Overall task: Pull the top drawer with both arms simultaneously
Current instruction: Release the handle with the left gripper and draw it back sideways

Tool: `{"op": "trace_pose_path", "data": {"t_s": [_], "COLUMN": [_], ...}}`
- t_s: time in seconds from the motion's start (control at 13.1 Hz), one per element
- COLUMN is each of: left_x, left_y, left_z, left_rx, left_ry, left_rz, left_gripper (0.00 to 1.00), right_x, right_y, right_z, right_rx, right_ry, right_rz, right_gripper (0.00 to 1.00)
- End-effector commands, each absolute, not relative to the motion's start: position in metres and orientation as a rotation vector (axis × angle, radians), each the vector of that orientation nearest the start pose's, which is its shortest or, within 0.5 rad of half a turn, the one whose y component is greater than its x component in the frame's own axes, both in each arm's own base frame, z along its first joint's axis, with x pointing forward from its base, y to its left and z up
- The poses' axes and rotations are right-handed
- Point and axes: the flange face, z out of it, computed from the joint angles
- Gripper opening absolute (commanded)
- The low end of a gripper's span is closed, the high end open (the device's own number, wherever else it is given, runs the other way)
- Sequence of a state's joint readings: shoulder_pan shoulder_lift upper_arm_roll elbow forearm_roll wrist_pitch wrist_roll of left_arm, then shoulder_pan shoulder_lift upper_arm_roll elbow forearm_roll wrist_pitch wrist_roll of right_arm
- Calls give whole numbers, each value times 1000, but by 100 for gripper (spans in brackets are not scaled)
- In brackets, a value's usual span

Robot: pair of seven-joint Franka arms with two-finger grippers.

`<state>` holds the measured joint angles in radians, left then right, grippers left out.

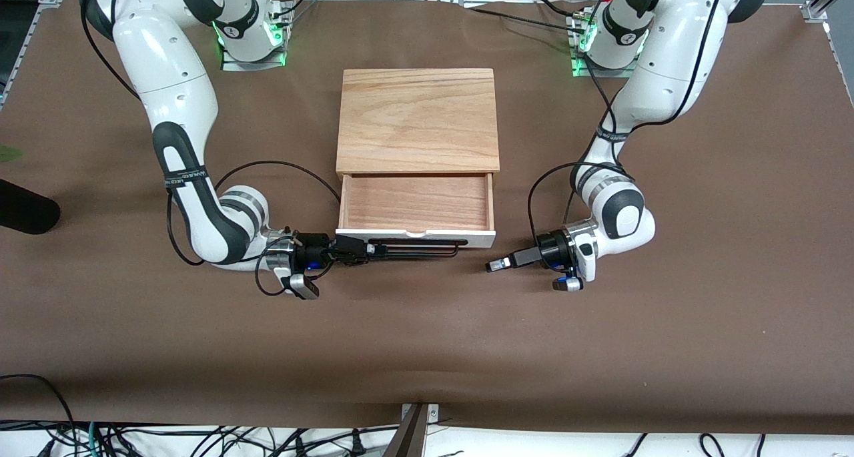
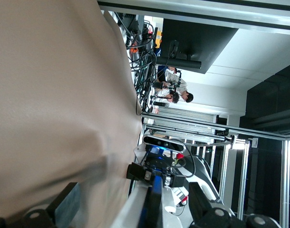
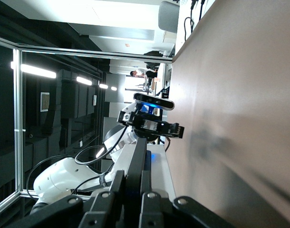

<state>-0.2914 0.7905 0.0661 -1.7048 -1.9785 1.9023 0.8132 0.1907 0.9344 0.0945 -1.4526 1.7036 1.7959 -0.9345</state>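
Note:
The top drawer (image 1: 417, 202) stands pulled out of the cabinet, showing its reddish-brown inside, with its white front panel (image 1: 413, 235) nearest the front camera. The long black wire handle (image 1: 413, 247) runs along that panel. My right gripper (image 1: 365, 249) is shut on the handle's end toward the right arm's side; the right wrist view shows the fingers (image 3: 117, 187) clamped on the bar (image 3: 138, 156). My left gripper (image 1: 492, 265) is open and empty just past the drawer's other corner, apart from the handle. In the left wrist view (image 2: 130, 199) the handle (image 2: 157, 199) runs away from it.
The light-wood cabinet top (image 1: 418, 120) sits mid-table above the drawer. A black rounded object (image 1: 23, 210) lies at the table's edge toward the right arm's end. Brown cloth (image 1: 427, 350) covers the table, with cables along the nearest edge.

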Motion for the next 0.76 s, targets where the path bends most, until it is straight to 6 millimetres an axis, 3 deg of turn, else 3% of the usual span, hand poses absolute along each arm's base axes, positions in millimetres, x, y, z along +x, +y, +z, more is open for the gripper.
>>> {"op": "trace_pose_path", "data": {"t_s": [0.0, 0.31, 0.53, 0.69], "left_x": [624, 612, 604, 603], "left_y": [-212, -207, -186, -177], "left_z": [176, 174, 175, 192], "left_rx": [1644, 1652, 1731, 1759], "left_ry": [332, 354, 417, 395], "left_rz": [97, 83, 123, 128], "left_gripper": [100, 100, 100, 100], "right_x": [686, 676, 672, 667], "right_y": [262, 267, 266, 268], "right_z": [183, 174, 173, 173], "right_rx": [-1484, -1499, -1505, -1510], "right_ry": [-94, -123, -124, -127], "right_rz": [-116, -110, -105, -98], "right_gripper": [0, 0, 0, 0]}}
